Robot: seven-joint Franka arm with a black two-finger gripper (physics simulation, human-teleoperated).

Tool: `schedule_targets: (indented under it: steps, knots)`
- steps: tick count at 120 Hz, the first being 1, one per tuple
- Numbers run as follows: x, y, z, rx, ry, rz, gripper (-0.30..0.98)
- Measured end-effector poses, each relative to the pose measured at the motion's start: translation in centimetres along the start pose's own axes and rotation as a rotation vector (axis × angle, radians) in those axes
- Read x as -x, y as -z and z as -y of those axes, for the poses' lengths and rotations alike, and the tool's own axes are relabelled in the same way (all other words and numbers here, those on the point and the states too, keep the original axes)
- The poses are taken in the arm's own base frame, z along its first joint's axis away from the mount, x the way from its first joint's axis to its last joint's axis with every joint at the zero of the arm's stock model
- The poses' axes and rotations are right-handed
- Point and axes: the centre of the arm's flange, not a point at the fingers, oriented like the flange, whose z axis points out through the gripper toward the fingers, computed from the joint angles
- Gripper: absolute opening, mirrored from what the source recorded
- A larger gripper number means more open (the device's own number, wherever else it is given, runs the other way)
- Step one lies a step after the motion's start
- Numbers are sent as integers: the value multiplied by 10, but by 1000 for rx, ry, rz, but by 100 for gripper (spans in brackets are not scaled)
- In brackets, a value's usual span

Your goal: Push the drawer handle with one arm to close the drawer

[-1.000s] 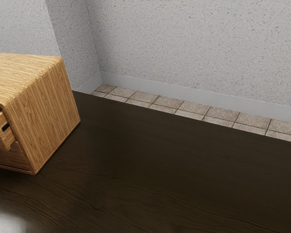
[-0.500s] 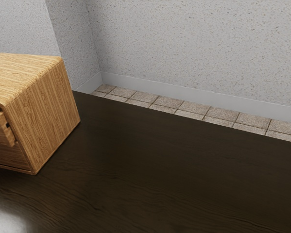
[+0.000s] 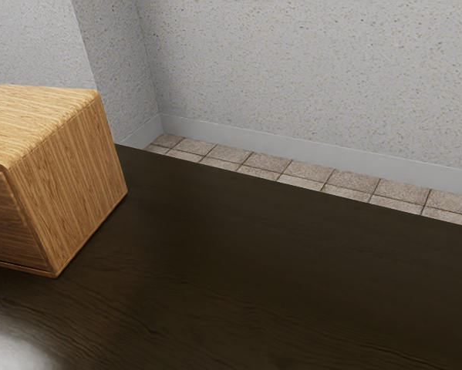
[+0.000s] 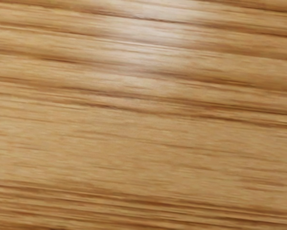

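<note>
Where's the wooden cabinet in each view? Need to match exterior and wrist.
Exterior view: wooden cabinet at the left edge, partly cut off.
Wrist view: close up across the middle, judging by matching wood; which face, can't tell.
Shared landmark: the streaked light-brown wood grain.

This is an indoor room, kind unclear, with speckled walls, baseboard and tiled floor

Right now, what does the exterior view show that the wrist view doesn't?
The exterior view: the edges of the cabinet, its drawer front, the dark table, speckled wall and floor tiles.
The wrist view: a close-up pale shine on wood.
Both: light-brown wood grain, probably the same cabinet's.
</note>
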Motion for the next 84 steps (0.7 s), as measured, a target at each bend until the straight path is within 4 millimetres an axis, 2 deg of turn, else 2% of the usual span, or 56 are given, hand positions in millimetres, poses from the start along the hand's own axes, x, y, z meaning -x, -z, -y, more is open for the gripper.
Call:
schedule_targets:
  steps: [18,34,41,48,57,66,69,72,76,84]
  knots:
    - [-5,5,1,-5,0,-10,-10]
    - [-1,9,5,-4,9,-19,-10]
    - [7,16,7,-5,16,-34,-10]
    - [29,32,14,-8,41,-69,-10]
    - [68,75,17,-18,62,-146,-10]
    - [101,155,8,-51,43,-233,-8]
    - [108,185,3,-66,30,-254,-3]
    - [113,205,-3,-72,10,-260,3]
    - [119,220,-11,-68,-25,-246,11]
    - [134,232,-22,-30,-80,-189,26]
